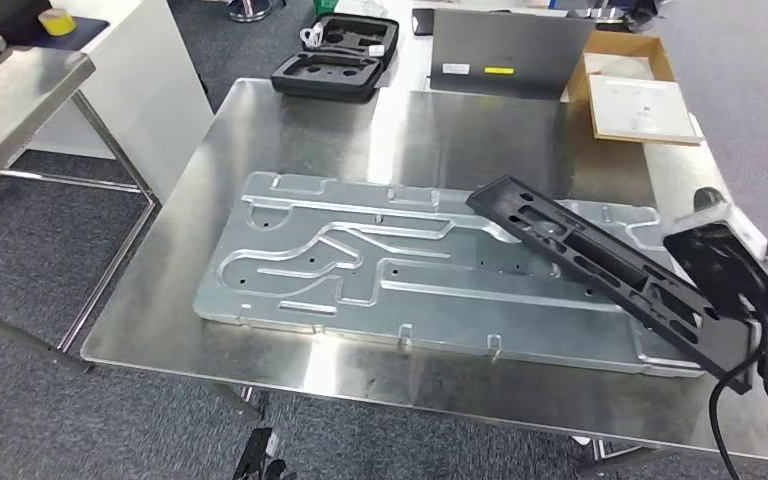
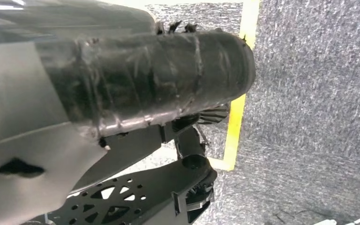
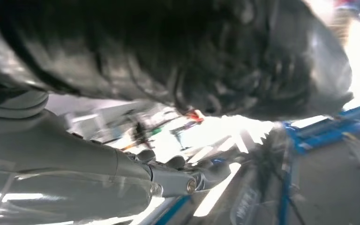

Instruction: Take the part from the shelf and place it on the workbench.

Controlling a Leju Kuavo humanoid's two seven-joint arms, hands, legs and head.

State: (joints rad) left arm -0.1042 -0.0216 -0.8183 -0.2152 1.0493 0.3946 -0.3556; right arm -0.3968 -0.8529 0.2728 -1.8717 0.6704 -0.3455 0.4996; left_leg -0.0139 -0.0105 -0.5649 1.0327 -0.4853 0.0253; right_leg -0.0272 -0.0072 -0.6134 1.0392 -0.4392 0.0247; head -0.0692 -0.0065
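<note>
I see the long black part [image 1: 600, 265] tilted over the right side of the steel surface [image 1: 290, 120], its far end overlapping the big machined aluminium plate [image 1: 360, 260] lying flat there. Near end of the part lies beside my right hand [image 1: 735, 290] at the frame's right edge; the hand is not grasping it, though the fingers themselves are hard to make out behind dark housing and a black cable [image 1: 730, 400]. I can't tell if the part touches the plate or hangs just above it.

Readable writing: basically none. The grey laptop-like case [image 1: 505, 50] behind the surface carries a white label and a yellow sticker, text too small. An open cardboard box [image 1: 630, 50] holds a white sheet, print illegible. Open black foam case [image 1: 340, 55] sits at the far edge. Yellow tape roll [image 1: 57, 20] top left, on a dark mat.

Right wrist view is blurred and overexposed, with dark mass and grey arm covers. Left wrist view looks at grey carpet, a yellow floor line [image 2: 239, 93]; left hand's state I cannot tell.
</note>
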